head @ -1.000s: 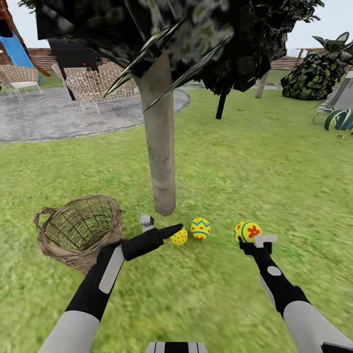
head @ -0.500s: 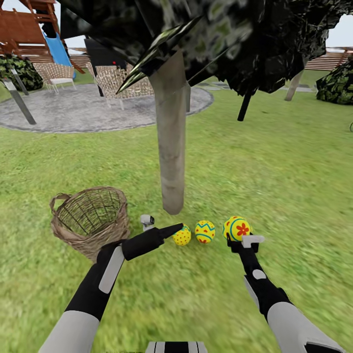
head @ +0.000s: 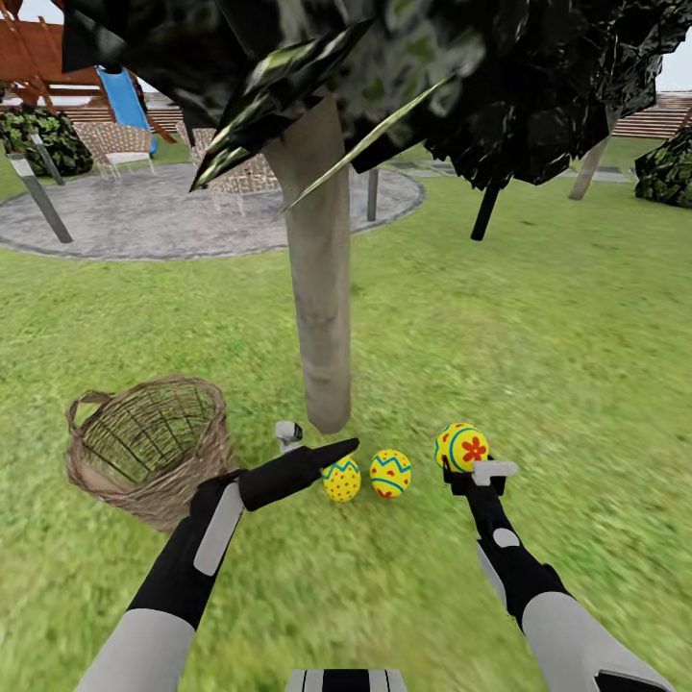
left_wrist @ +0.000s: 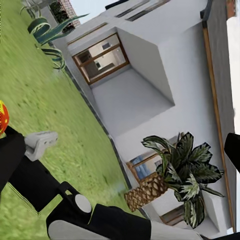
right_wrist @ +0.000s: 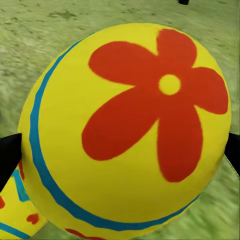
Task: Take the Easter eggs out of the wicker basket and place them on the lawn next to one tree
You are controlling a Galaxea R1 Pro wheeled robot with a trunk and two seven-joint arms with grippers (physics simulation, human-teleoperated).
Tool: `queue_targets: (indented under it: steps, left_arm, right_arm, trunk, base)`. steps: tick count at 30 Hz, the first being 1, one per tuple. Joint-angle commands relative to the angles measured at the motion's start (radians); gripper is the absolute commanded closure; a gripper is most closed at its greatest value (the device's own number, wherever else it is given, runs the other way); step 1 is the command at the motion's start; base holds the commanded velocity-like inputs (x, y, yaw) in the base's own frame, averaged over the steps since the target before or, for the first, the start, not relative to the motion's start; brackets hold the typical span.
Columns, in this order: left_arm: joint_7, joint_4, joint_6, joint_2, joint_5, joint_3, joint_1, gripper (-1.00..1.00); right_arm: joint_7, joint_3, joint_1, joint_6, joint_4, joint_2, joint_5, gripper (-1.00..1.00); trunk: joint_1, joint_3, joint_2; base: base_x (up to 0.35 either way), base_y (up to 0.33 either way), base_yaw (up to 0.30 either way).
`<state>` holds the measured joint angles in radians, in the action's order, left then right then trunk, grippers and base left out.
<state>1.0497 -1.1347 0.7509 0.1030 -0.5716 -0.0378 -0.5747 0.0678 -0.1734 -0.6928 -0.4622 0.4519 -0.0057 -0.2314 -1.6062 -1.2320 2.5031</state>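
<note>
Two Easter eggs (head: pixel 341 480) (head: pixel 390 473) lie on the lawn (head: pixel 538 327) just in front of the tree's grey-beige trunk (head: pixel 322 317). A third egg (head: pixel 461 447), yellow with a red flower, sits between the fingers of my right gripper (head: pixel 463 463), a little to the right of the other two. That egg (right_wrist: pixel 125 130) looms large in the right wrist view, with black fingers (right_wrist: pixel 7 157) at both sides. The wicker basket (head: pixel 144 447) stands left of the trunk, and no egg shows inside it. My left gripper (head: pixel 327 452) hovers open beside the leftmost egg.
Low dark leaves (head: pixel 404 67) hang above the trunk. Behind lie a grey round patio (head: pixel 192 211), woven chairs (head: pixel 115 144), a blue slide (head: pixel 123 96), bushes (head: pixel 43 139) and dark posts (head: pixel 43 202). The left wrist view faces a white house (left_wrist: pixel 150 75) and a potted plant (left_wrist: pixel 185 170).
The head view has swung, shifting the whole scene. My right gripper with the flower egg has come closer to the two eggs on the grass. The left arm holds its pose.
</note>
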Motion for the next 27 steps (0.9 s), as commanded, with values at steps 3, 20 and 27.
queue_targets:
  steps: [3,20,27]
  left_arm:
    - [0.001,0.007,0.006,-0.001,-0.011,0.001,-0.001,-1.0]
    - [0.003,0.003,0.005,-0.002,-0.03,-0.001,0.0,-1.0]
    - [0.003,0.008,0.005,-0.002,-0.029,-0.001,0.0,-1.0]
  right_arm:
    - [0.006,-0.003,-0.001,0.002,-0.002,0.004,-0.011,1.0]
    - [-0.001,-0.003,-0.001,0.006,-0.001,-0.001,0.0,1.0]
    - [0.028,-0.003,-0.001,0.007,0.0,0.007,-0.005,1.0]
  trunk:
    - [0.0,-0.001,0.0]
    - [-0.007,-0.059,0.004]
    - [-0.01,-0.086,0.005]
  base:
    - [0.1,-0.08,0.0]
    - [0.002,-0.002,0.0]
    - [0.0,0.0,0.0]
